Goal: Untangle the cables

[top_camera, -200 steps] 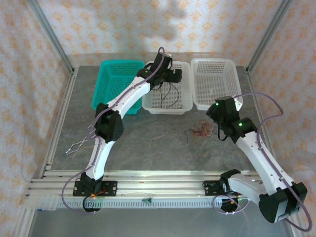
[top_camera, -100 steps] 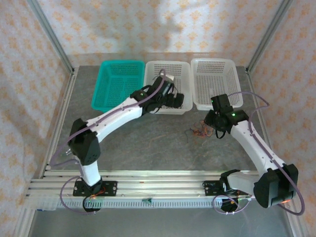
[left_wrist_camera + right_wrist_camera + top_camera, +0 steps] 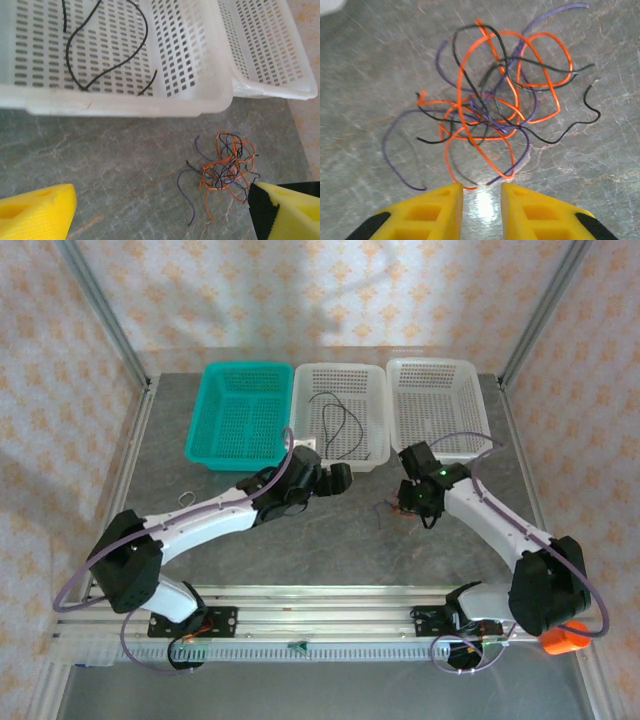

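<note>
Change: left arm is drawn back from the white basket (image 3: 125,102); right arm is brought over the tangle.
Left gripper (image 3: 160,210): spread wide, empty.
Cables (image 3: 490,105): knotted on the table, ahead-right of the left gripper.
Right gripper (image 3: 481,210): narrowed to a slit, nothing pinched; the tangle lies just ahead of its tips, so it is judged the nearer.

A robotics lab enclosure is suggested, grey marbled tabletop (image 3: 330,540) framed by slim aluminium posts (image 3: 103,312), walled with pale floral-patterned panels (image 3: 300,290).
</note>
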`<action>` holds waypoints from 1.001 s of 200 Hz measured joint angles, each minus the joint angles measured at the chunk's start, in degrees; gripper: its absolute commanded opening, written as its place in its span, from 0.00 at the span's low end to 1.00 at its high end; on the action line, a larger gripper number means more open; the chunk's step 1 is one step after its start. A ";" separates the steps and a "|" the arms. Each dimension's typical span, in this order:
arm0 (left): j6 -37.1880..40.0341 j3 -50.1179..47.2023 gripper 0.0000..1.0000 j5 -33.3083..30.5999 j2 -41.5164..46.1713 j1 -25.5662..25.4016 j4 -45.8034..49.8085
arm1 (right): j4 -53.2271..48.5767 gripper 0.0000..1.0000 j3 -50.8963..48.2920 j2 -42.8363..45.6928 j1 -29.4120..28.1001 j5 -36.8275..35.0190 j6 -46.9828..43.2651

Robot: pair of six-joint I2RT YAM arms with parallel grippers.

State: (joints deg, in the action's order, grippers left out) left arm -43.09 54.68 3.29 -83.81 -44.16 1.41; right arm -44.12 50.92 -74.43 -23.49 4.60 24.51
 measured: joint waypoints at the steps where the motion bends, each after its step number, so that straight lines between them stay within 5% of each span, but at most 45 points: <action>1: -0.13 -0.42 0.95 0.15 0.17 0.00 -0.31 | 0.11 0.26 -0.24 0.00 0.00 -0.09 -0.07; 114: -0.35 -2.25 0.95 0.76 1.53 -0.11 -5.22 | 9.51 0.21 -4.66 -4.76 0.00 -2.86 -3.43; 200: -0.42 -0.72 0.95 -0.28 -0.48 -1.44 -5.53 | 9.62 0.00 -4.66 -3.45 0.00 -3.08 -3.58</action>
State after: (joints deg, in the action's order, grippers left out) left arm -43.51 53.95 3.01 -84.29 -45.60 -4.12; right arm -34.50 46.26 -77.89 -23.49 1.52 20.93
